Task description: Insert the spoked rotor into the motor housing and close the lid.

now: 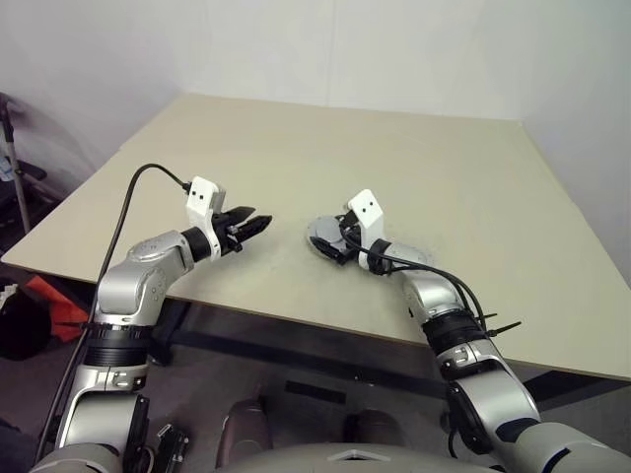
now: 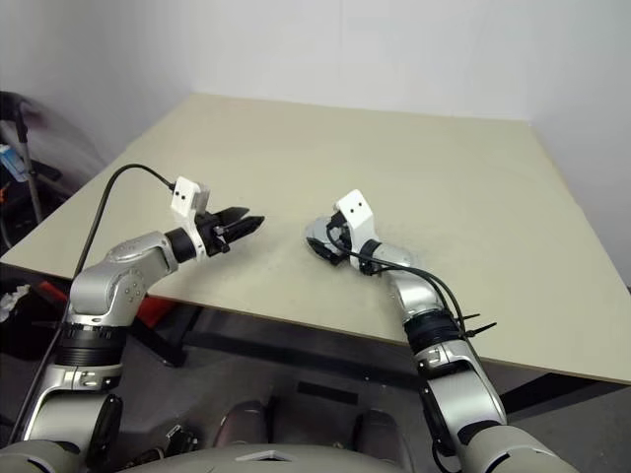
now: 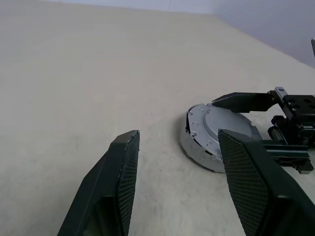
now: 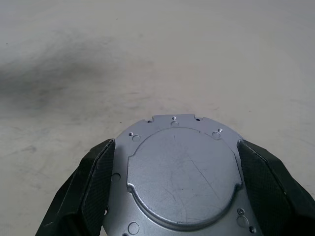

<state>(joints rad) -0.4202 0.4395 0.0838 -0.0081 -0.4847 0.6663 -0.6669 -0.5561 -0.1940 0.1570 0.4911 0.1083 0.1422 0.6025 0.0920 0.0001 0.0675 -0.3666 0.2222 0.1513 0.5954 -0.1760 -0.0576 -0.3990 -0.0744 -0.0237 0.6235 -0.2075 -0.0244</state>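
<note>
On the robot's left, above the near part of the matte beige table (image 1: 414,168), the left gripper (image 1: 258,223) hangs in the air with its two black fingers parted a moderate way and nothing between them; the inner pads (image 3: 129,169) carry a fine cross-hatched texture. Just to its right, a short gap away, lies a round silver metal part (image 3: 209,132) flat on the table: a low disc of dull, lightly scratched sheet metal with a raised, nearly circular central panel, a flat rim dotted with small holes and rivets, and a squared notch on one edge. No lettering or label can be read on it. Whether it is the motor housing, the lid or the rotor cannot be told. The right gripper (image 4: 174,191) stands spread wide, its fingers flanking the disc on either side, close to its rim without clearly squeezing it.
</note>
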